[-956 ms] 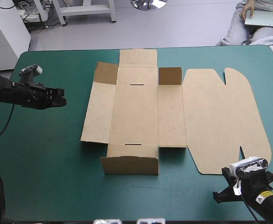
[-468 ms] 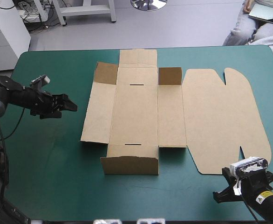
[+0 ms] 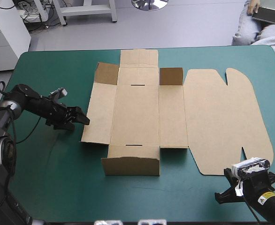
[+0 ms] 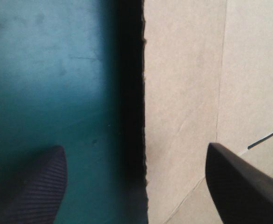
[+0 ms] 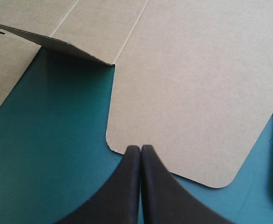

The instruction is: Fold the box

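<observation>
Across the middle of the table (image 3: 43, 178) the box (image 3: 147, 112) lies spread out as a cut brown sheet, its lid (image 3: 224, 122) flat and reaching toward the table's right edge. Little of the folding looks done. The wall nearest the table's front edge (image 3: 130, 166) stands raised, and the two small corner tabs (image 3: 106, 73) on the far side are tipped up, but nothing appears tucked or locked. The left side panel (image 3: 100, 112), the right one beside the lid and the far wall lie flat or close to it.

The left claw (image 3: 81, 118) sits low over the cover, right at the outer edge of the left side panel. Its black fingers are spread wide, one over the teal-green cover and one over the board, gripping nothing. I judge it is lining up to raise that panel. The right claw (image 5: 140, 148) waits near the table's front right corner, its fingers pressed together and empty, the tip just short of the lid's front edge.

Left to do, as I judge it: lift both side panels, bring up the far wall, and fold and tuck the end walls so the tray holds its shape.
</observation>
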